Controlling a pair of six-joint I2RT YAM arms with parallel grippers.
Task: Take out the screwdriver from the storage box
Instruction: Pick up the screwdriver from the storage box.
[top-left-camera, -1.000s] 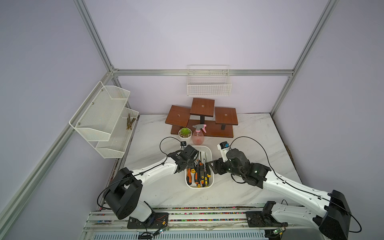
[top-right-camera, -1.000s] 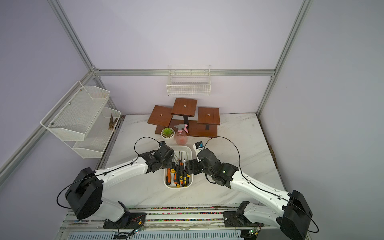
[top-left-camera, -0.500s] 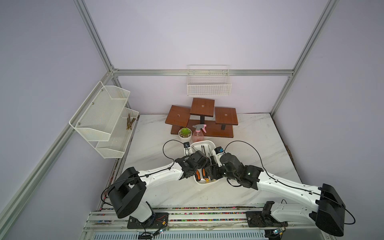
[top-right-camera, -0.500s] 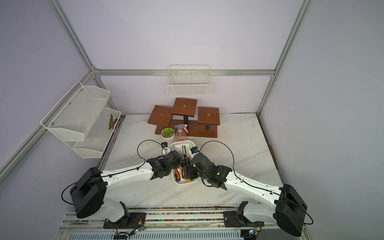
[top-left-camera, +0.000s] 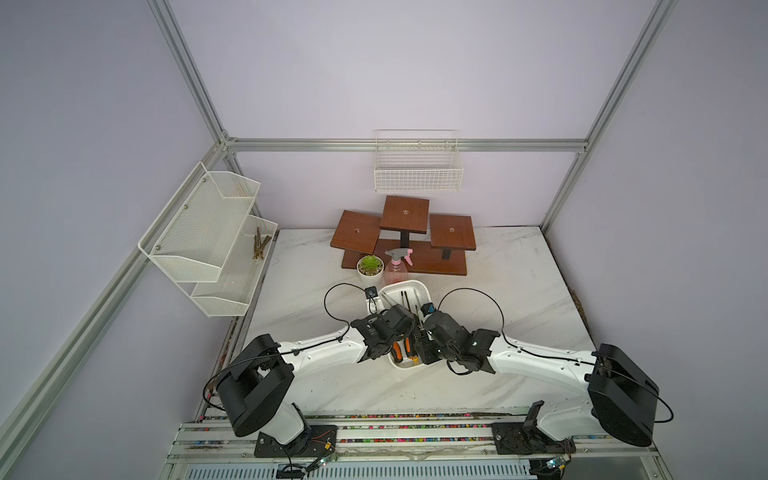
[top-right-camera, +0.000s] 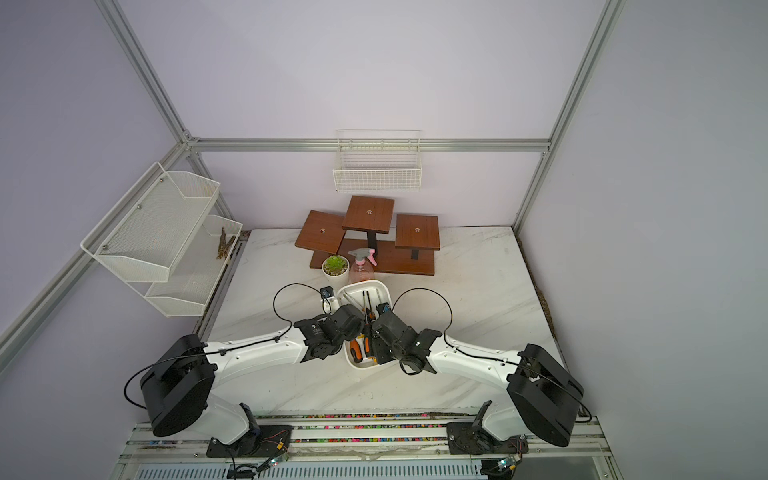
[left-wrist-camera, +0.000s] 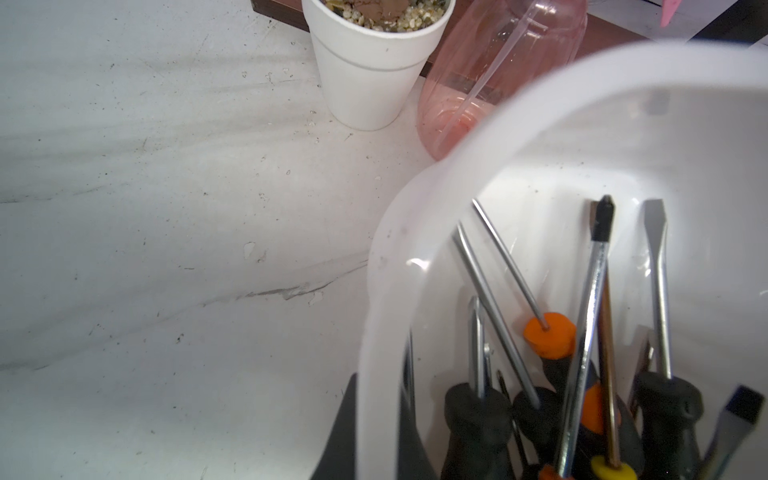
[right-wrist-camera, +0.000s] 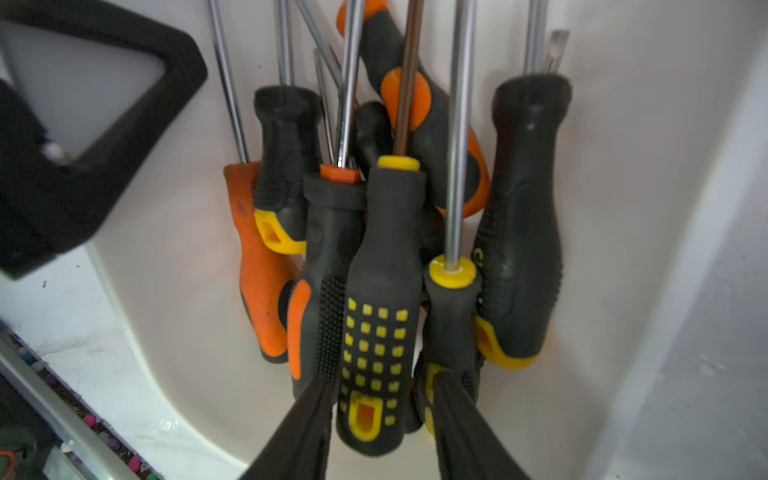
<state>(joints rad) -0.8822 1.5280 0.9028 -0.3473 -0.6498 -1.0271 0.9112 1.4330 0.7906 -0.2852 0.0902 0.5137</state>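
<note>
The storage box (top-left-camera: 405, 284) (top-right-camera: 365, 284) is a white tub, tipped with its far end raised. Several screwdrivers lie heaped at its near end. My left gripper (left-wrist-camera: 380, 436) (top-left-camera: 397, 322) is shut on the box's left wall (left-wrist-camera: 415, 249). My right gripper (right-wrist-camera: 382, 399) (top-left-camera: 424, 349) reaches into the near end. Its fingers (right-wrist-camera: 316, 407) flank the screwdriver (right-wrist-camera: 378, 316) with the black handle and yellow squares, closing on it. One finger touches the handle's side. The other lies against a neighbouring yellow-collared handle (right-wrist-camera: 451, 316).
A small potted succulent (top-left-camera: 370, 266) and a pink spray bottle (top-left-camera: 397, 268) stand just behind the box. A stepped wooden stand (top-left-camera: 405, 232) sits at the back. A wire basket (top-left-camera: 417, 166) hangs on the back wall, mesh shelves (top-left-camera: 208, 232) on the left wall.
The left gripper has tipped the box up at its far end and the screwdrivers have gathered at the near end. The right gripper has moved in over the handles and its jaws have narrowed.
</note>
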